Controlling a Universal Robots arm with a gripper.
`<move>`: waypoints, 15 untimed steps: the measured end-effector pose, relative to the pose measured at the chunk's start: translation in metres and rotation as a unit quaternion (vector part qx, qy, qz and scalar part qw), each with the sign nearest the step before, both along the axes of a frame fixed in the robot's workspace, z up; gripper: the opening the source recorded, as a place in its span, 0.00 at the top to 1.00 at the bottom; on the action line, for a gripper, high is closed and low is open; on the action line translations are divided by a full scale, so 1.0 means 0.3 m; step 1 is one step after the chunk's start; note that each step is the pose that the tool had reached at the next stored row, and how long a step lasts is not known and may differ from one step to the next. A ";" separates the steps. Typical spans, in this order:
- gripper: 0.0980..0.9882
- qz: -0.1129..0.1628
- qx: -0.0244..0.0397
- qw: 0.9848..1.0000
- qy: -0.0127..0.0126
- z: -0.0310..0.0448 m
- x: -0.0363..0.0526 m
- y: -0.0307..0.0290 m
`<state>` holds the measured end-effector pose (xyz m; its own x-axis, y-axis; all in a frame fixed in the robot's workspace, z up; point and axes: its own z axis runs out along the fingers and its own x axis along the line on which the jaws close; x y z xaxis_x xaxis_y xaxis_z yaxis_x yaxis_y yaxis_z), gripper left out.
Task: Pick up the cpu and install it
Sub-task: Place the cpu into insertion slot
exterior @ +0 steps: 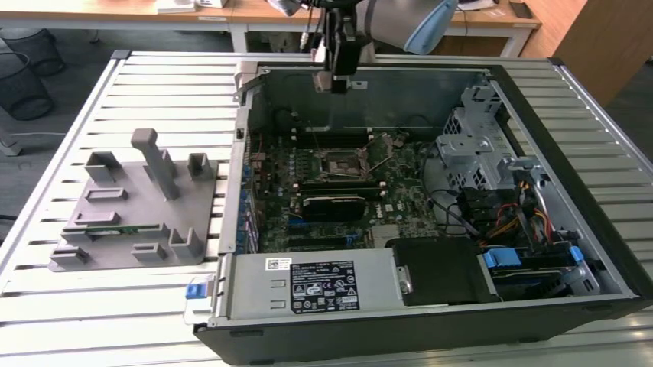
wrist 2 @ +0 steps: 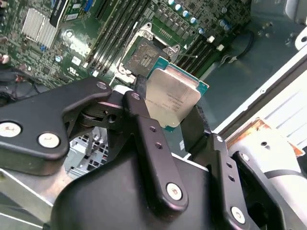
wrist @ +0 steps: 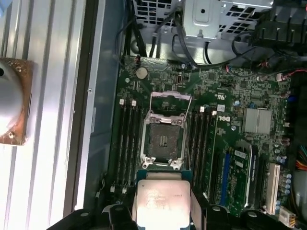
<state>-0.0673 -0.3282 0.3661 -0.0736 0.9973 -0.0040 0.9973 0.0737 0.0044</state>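
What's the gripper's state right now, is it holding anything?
The gripper is closed on the cpu, up off the motherboard; the socket lies open and empty.

Open computer case (exterior: 408, 340) on my slatted table (exterior: 102, 313).
I see a grey fixture tray (exterior: 112, 222) just beside it on the exterior view's left, mesh bins (exterior: 23, 88) on the floor.

cpu (wrist 2: 171, 98): silver-grey top, green rim
gripper (wrist 2: 168, 110): black
motherboard (wrist: 225, 110): dark green
case (exterior: 408, 336): black shell, grey inside
table (exterior: 153, 76): pale grey slats
fixture (exterior: 133, 206): plain grey
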 end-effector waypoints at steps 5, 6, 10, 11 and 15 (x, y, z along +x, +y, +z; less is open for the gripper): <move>0.51 -0.011 0.000 1.000 -0.004 -0.010 0.000 0.000; 0.51 -0.011 0.000 1.000 -0.006 -0.012 0.000 0.000; 0.51 -0.012 -0.001 1.000 -0.007 -0.020 0.002 0.000; 0.51 -0.013 -0.001 1.000 -0.007 -0.024 0.002 0.000; 0.51 -0.013 -0.001 1.000 -0.007 -0.038 0.006 0.002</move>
<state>-0.0656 -0.3275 0.3547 -0.0483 0.9988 -0.0077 0.9986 0.0485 0.0190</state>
